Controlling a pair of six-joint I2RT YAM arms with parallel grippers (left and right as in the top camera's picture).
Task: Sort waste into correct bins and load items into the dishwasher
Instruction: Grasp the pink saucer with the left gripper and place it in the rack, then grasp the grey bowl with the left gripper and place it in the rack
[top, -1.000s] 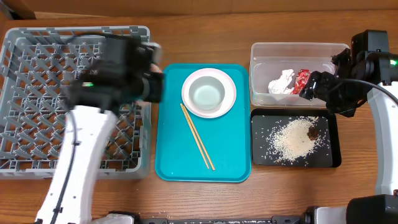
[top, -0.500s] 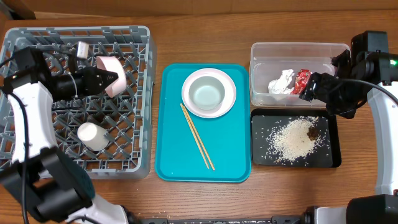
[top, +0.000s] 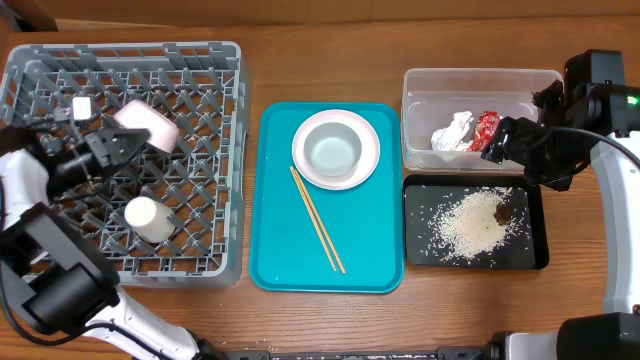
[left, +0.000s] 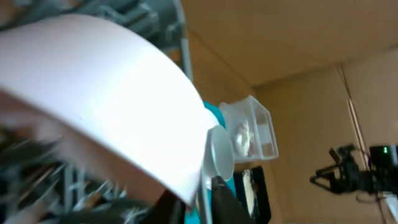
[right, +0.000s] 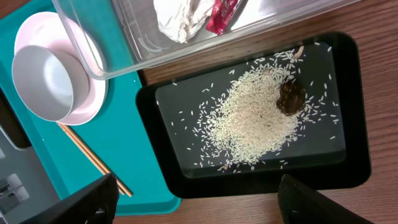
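Loading the pale pink bowl (top: 148, 125) into the dish rack (top: 205, 60), by the look of it: clamped at the rim in the left gripper (top: 122, 142), tipped on its side over the far-middle part of the lattice, beyond the small white cup (top: 148, 218) lying among the pegs. Cannot tell from either view whether touching the pegs yet. Lower slowly, keep the tilt, aim the rim between two rows of pegs, steer clear of the cup, and part the fingers only once settled and leaning. Probably next: the grey bowl (top: 333, 152) sitting in the white plate (top: 372, 140), and the chopsticks (top: 317, 220) lying slantwise just nearer, all on the teal tray (top: 375, 255) in the middle. Over to the right, above the near-right edge of the clear tub (top: 480, 80), the right gripper (top: 497, 142), fingers wide apart and holding nothing. Inside the tub, the white tissue (top: 453, 131) and red wrapper (top: 485, 128); nearer, in the black tray (top: 420, 250), the rice (top: 468, 228) with the brown scrap (top: 502, 212) on the pile. Underneath it all, a level wooden table (top: 330, 50) with visible grain; behind, from the left wrist view, plain brown cardboard-like panels (left: 280, 37).
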